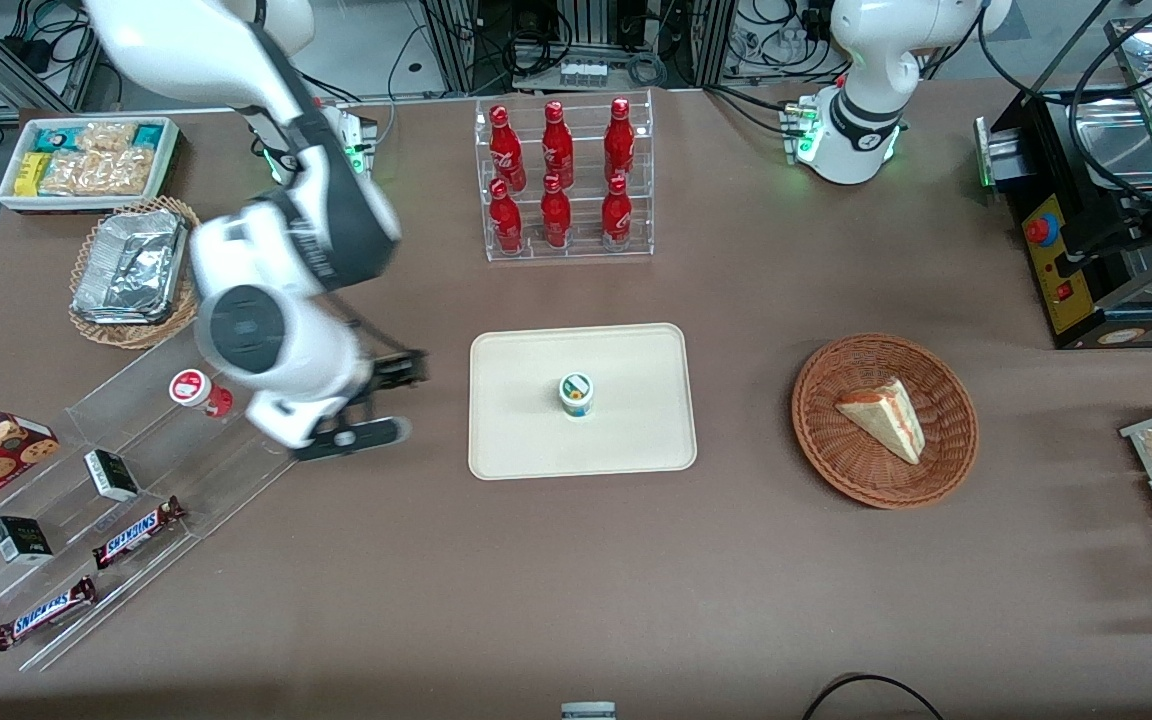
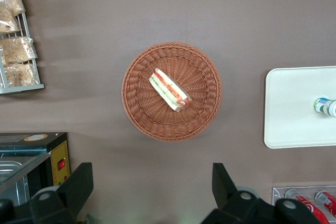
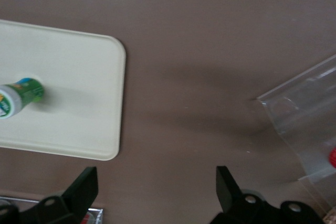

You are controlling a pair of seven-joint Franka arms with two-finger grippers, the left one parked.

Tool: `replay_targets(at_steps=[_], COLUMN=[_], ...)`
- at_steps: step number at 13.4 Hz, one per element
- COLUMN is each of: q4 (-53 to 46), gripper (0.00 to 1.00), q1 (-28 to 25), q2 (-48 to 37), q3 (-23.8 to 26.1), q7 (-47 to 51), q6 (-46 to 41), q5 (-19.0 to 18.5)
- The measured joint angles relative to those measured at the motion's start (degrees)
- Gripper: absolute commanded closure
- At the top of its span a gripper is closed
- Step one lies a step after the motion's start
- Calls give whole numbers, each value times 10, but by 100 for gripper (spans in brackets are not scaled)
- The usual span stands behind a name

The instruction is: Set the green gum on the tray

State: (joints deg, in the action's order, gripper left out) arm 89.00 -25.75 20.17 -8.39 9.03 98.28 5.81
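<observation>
The working arm leans low over the brown table (image 1: pixel 636 560), its wrist bent so the gripper (image 1: pixel 381 400) hangs above bare tabletop between the tray (image 1: pixel 506 420) and the clear acrylic display rack (image 1: pixel 106 440), toward the working arm's end of the table. The fingers (image 3: pixel 84 184) are spread wide with nothing between them, as the right wrist view shows. In the front view the arm's white housing hides part of the rack, and the red-marked gum bottle (image 1: pixel 194 390) on it sits just beside that housing; the rack's edge is only a faint glassy outline from the wrist. The green gum (image 1: pixel 576 393) stands upright near the middle of the tray, well apart from the gripper. From the left wrist camera the bottle is cut off at the picture's edge.
</observation>
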Motion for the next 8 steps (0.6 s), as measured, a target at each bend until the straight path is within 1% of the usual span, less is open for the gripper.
replay_targets(at_steps=[4, 6, 8], q4=[41, 52, 66], gripper=[0, 0, 0], q1=[97, 128, 147], q2=[-47, -73, -108], q3=[1, 2, 2], q7=[-14, -21, -60], q6=[-1, -1, -5], q5=[0, 0, -3])
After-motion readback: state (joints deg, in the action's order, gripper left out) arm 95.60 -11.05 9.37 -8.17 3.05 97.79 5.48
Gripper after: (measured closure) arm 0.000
